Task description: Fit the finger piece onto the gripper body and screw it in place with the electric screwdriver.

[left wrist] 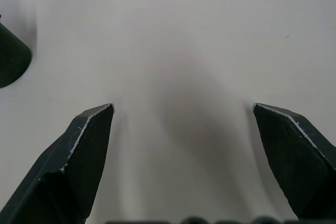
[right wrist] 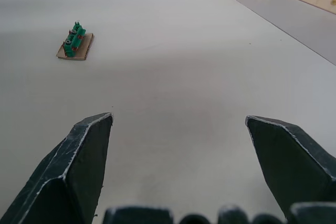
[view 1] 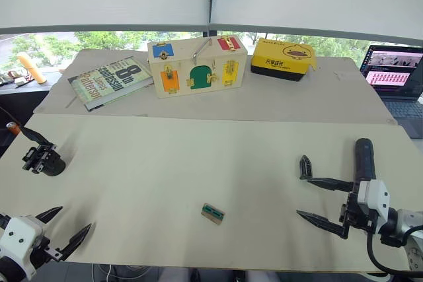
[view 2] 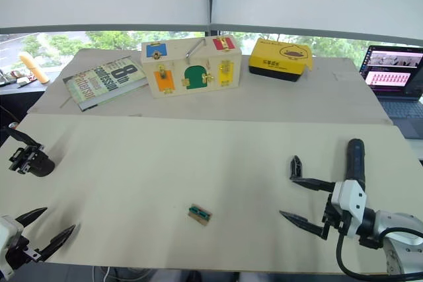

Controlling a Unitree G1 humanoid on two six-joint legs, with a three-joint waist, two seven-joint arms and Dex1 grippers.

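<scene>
The broad pale cream surface [view 1: 198, 183] in front of me holds the parts and the screwdriver, and as I judge it the job has hardly begun: no part is fitted and no screw driven.

Beyond the far edge stands a wooden latch box with coloured doors [view 1: 197, 66], every door shut, so I cannot tell what is inside it. Beside it lies a yellow lidded case [view 1: 283, 59], also closed, and a green-and-white paperback book [view 1: 110, 81].

The electric screwdriver, a thick black cylinder [view 1: 363, 158], lies on the surface on my right, just beyond my right gripper [view 1: 316, 200], whose jaws are spread wide and hold nothing. The gripper body, a small black blocky part with brackets [view 1: 41, 158], sits well apart at the surface's left edge, ahead of my left gripper [view 1: 65, 226], whose jaws are likewise released and empty.

The finger piece, a small black tapered plastic bit [view 1: 305, 166], lies near my upper right fingertip. A flat tan-and-green rectangular block [view 1: 213, 213] rests mid-surface.

Left to do: fetch the piece, seat it, drive the screw.
</scene>
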